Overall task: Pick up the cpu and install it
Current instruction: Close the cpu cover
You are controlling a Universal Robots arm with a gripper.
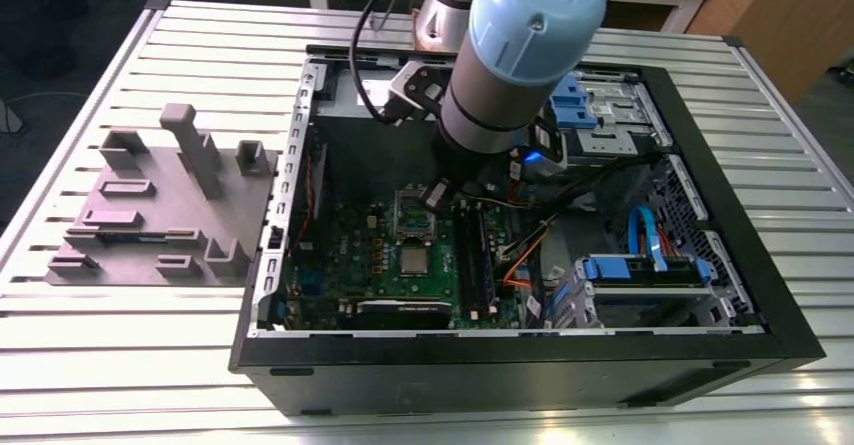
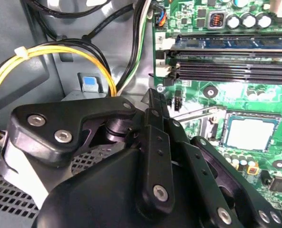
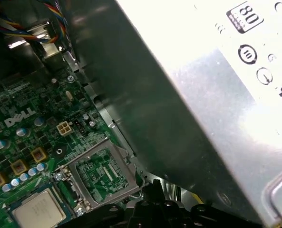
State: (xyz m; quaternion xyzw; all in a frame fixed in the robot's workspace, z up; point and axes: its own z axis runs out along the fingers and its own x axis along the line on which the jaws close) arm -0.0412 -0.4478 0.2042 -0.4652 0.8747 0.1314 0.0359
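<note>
— So where's the cpu [image 2: 249, 131]?
— Lying flat on the green board [image 1: 350, 255], near the gripper [image 1: 435, 197], which isn't holding it.
— Fingers?
— Pressed together, from the second wrist view; nothing between them.
— Installed?
— Can't tell; the hinged frame [image 3: 102, 172] beside it stands open.

The robot's arm [image 1: 514, 60] is reaching steeply downward in the exterior view, its pale blue and silver wrist joint sitting above the black pincer [image 1: 438, 197]. In the second wrist view the pincer's [image 2: 152, 102] black linkage bars are converging toward a narrow tip, pointing away from the camera.
</note>
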